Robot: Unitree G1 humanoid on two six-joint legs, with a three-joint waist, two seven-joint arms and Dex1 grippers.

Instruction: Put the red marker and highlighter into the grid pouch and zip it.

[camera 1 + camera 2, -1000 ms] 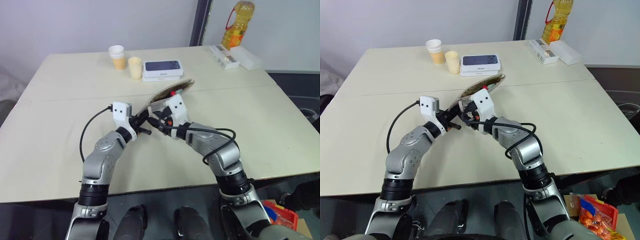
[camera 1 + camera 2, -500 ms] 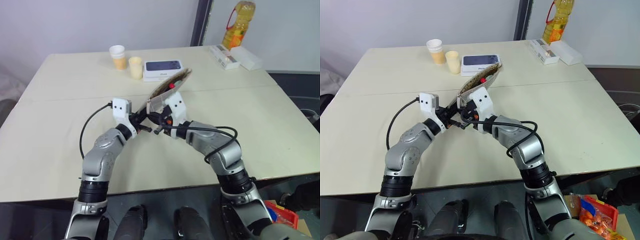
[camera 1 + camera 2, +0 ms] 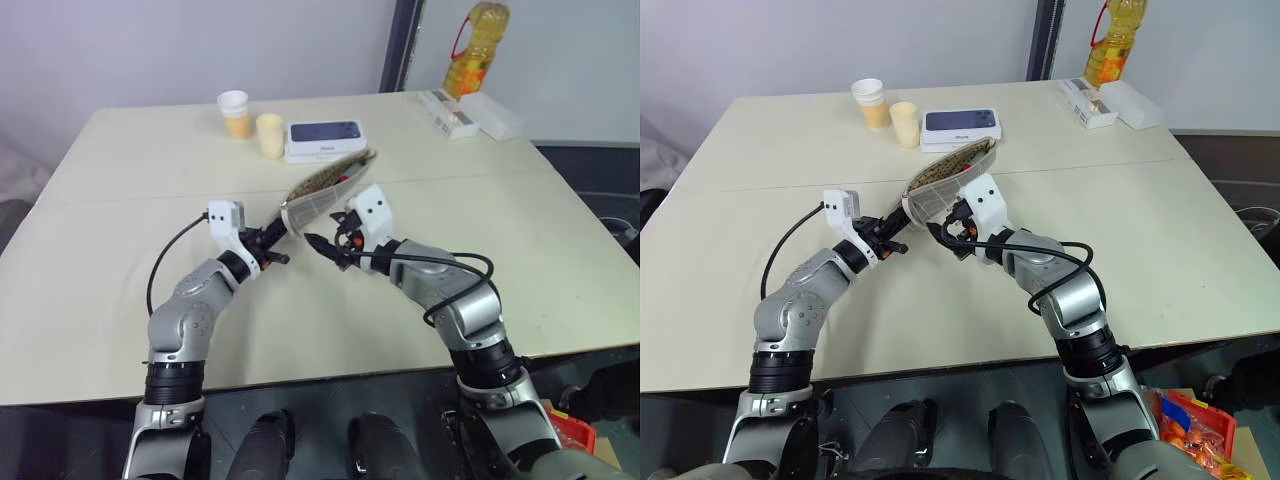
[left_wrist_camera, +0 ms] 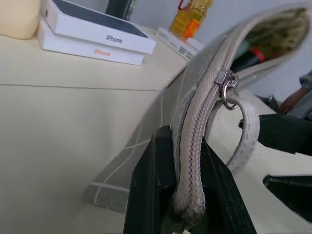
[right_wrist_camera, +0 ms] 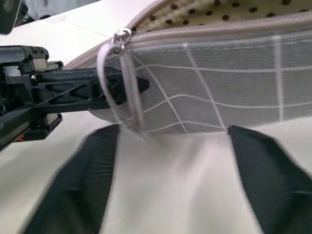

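The grid pouch (image 3: 325,188) hangs tilted above the table's middle, its mouth partly unzipped. My left gripper (image 4: 187,195) is shut on its zipped lower end, the same grip seen from the head (image 3: 278,240). The metal zipper pull (image 4: 225,85) sits partway along, with a white strap loop hanging from it. Inside the open mouth lies the red marker (image 4: 253,54). The highlighter is hidden. My right gripper (image 3: 322,246) is open just beside the pouch's lower end, holding nothing; its fingers (image 5: 263,170) are spread below the pouch's gridded side.
At the back of the table stand a white phone box (image 3: 323,138) and two paper cups (image 3: 233,112) (image 3: 270,135). Far right are white boxes (image 3: 470,112) and an oil bottle (image 3: 475,45). A seam crosses the table behind the pouch.
My right gripper has opened, let go at the zipper and drawn back to the right. The pouch's open end has sunk lower. The left gripper keeps its grip.
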